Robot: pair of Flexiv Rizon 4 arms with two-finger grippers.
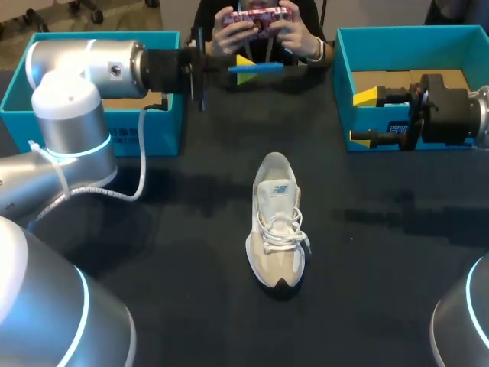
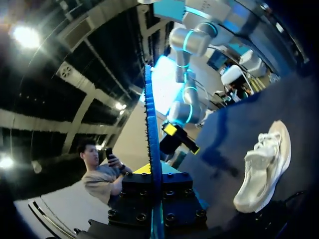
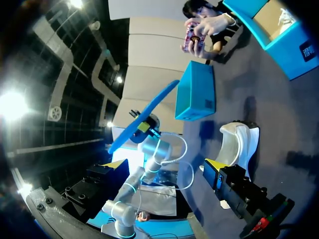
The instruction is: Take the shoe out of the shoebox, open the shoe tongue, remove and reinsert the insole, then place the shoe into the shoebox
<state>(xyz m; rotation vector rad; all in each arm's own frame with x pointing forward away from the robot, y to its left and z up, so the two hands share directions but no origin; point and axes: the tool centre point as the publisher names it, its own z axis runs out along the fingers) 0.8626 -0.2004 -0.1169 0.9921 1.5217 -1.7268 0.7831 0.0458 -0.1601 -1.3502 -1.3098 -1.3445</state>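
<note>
A beige sneaker (image 1: 276, 229) with white laces stands upright mid-table, its toe towards the near edge. My left gripper (image 1: 243, 70) hovers high over the far middle of the table, shut on a flat blue insole (image 1: 258, 69). In the left wrist view the insole (image 2: 151, 144) stands edge-on between the fingers, and the sneaker (image 2: 264, 169) lies off to one side. My right gripper (image 1: 364, 117) is open and empty in front of the right teal shoebox (image 1: 345, 92). Its wrist view shows the gripper (image 3: 162, 167) wide apart, with the sneaker (image 3: 239, 144) and the held insole (image 3: 144, 117) ahead.
A second teal box (image 1: 157, 126) stands at the back left, partly hidden by my left arm; it also appears in the right wrist view (image 3: 195, 92). Brown card lines the right box. Dark table surface surrounds the sneaker on all sides.
</note>
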